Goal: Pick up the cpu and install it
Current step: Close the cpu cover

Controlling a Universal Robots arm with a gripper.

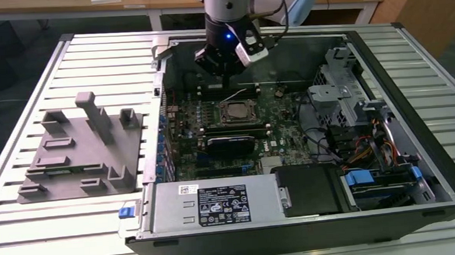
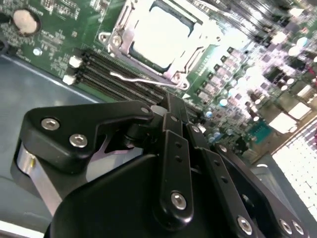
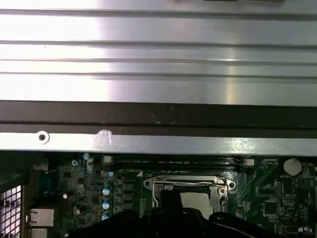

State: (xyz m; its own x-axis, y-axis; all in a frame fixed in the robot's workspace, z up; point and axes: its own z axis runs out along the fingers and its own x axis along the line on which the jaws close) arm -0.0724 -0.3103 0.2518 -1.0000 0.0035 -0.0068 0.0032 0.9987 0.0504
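— Report, going by the exterior view's left to right.

— One grey fixture (image 1: 81, 150) on the table (image 1: 30, 231). Then one open case (image 1: 416, 152), with one board (image 1: 283, 136) in it.

— The cpu?

— One cpu (image 2: 161, 34): flat, square, silvery-white top. It lies in the single socket (image 2: 116, 39) mid-board, inside the metal frame.

— Your gripper?

— One gripper (image 1: 225, 81), hanging over the board near the socket, apart from the cpu. My fingers (image 2: 173, 148) are pressed together, pinching nothing.
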